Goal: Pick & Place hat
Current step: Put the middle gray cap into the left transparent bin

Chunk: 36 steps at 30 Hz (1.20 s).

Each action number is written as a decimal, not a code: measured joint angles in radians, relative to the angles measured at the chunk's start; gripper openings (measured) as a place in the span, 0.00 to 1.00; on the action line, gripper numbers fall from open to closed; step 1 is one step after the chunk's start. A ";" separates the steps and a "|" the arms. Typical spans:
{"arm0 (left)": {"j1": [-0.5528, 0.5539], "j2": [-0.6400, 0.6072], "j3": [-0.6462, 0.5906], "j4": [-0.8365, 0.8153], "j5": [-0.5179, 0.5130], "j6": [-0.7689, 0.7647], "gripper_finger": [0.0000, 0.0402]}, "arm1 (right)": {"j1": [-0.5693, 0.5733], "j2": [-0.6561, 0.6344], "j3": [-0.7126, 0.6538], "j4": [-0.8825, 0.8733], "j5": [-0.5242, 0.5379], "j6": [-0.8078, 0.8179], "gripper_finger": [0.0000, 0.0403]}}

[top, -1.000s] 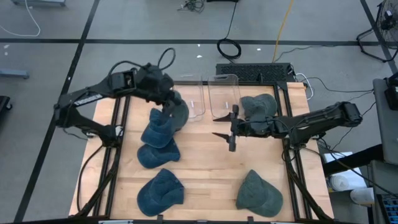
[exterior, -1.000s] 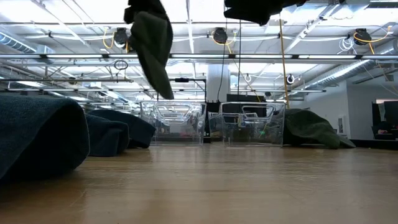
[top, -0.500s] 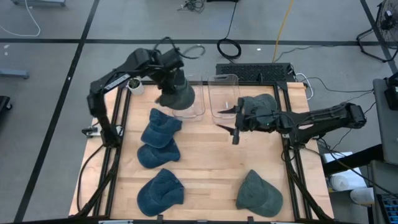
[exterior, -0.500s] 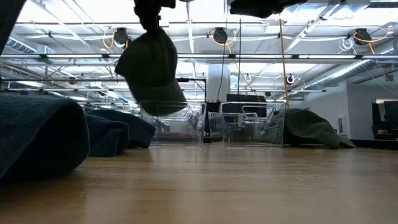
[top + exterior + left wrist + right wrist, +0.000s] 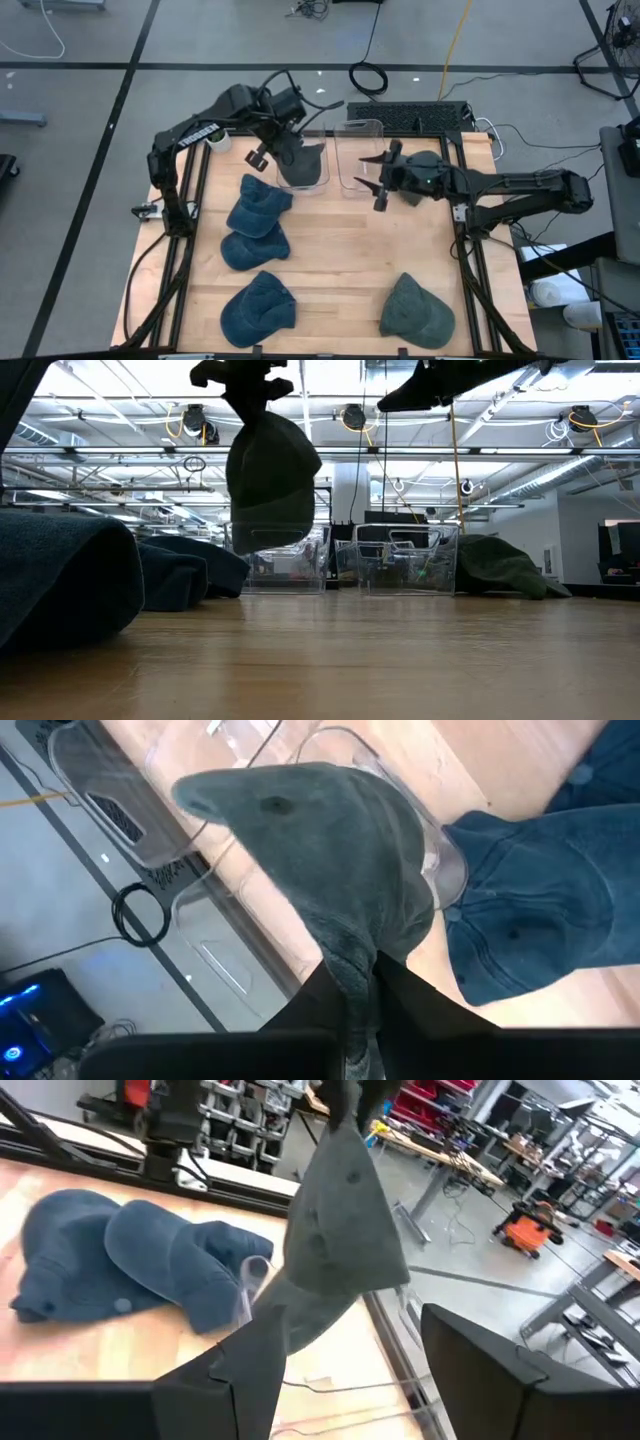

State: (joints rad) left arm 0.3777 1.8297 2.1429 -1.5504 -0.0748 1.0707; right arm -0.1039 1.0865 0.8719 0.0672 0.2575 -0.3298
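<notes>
From above, the left hand [image 5: 283, 140] hangs over the left bin [image 5: 312, 165] at the far edge of the bench [image 5: 340, 260], pinching a grey-green hat [image 5: 297, 160] that droops above that bin. The right hand [image 5: 380, 180], fingers spread and holding nothing, sits by the right bin [image 5: 358, 150], with a green hat [image 5: 425, 165] just behind it. Three blue hats [image 5: 258, 208] lie on the bench's left side and another green hat [image 5: 415, 310] at its near right.

At bench level, the held hat [image 5: 270, 475] dangles in the air with its lower edge in front of the left bin [image 5: 280, 557]; the right bin [image 5: 405, 558] stands beside it.

The left wrist camera shows the hat [image 5: 330, 850] clamped between the fingers [image 5: 420, 1005], over the clear bin [image 5: 200, 810], with a blue hat [image 5: 530, 900] beside.

The right wrist camera shows the spread fingers [image 5: 480, 1370], the hanging hat [image 5: 340, 1220] and blue hats [image 5: 130, 1260] beyond.
</notes>
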 joint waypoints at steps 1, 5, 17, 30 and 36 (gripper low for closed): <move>-0.004 0.000 0.000 0.006 -0.001 -0.009 0.07 | -0.005 0.000 0.000 -0.003 0.000 0.000 0.54; -0.029 0.000 0.000 0.046 -0.060 -0.027 0.07 | -0.015 0.000 0.000 -0.016 0.000 0.002 0.53; -0.065 0.025 -0.004 0.083 -0.143 -0.053 0.07 | -0.015 0.000 0.000 -0.030 0.000 0.009 0.53; -0.043 0.125 -0.008 0.095 -0.196 -0.145 0.07 | -0.015 0.000 0.000 -0.045 0.002 0.006 0.53; -0.033 0.153 -0.008 0.060 -0.189 -0.214 0.09 | -0.015 0.000 0.000 -0.051 0.002 0.007 0.53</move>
State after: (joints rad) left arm 0.3447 1.9824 2.1353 -1.4900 -0.2639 0.8568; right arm -0.1184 1.0866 0.8717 0.0162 0.2592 -0.3230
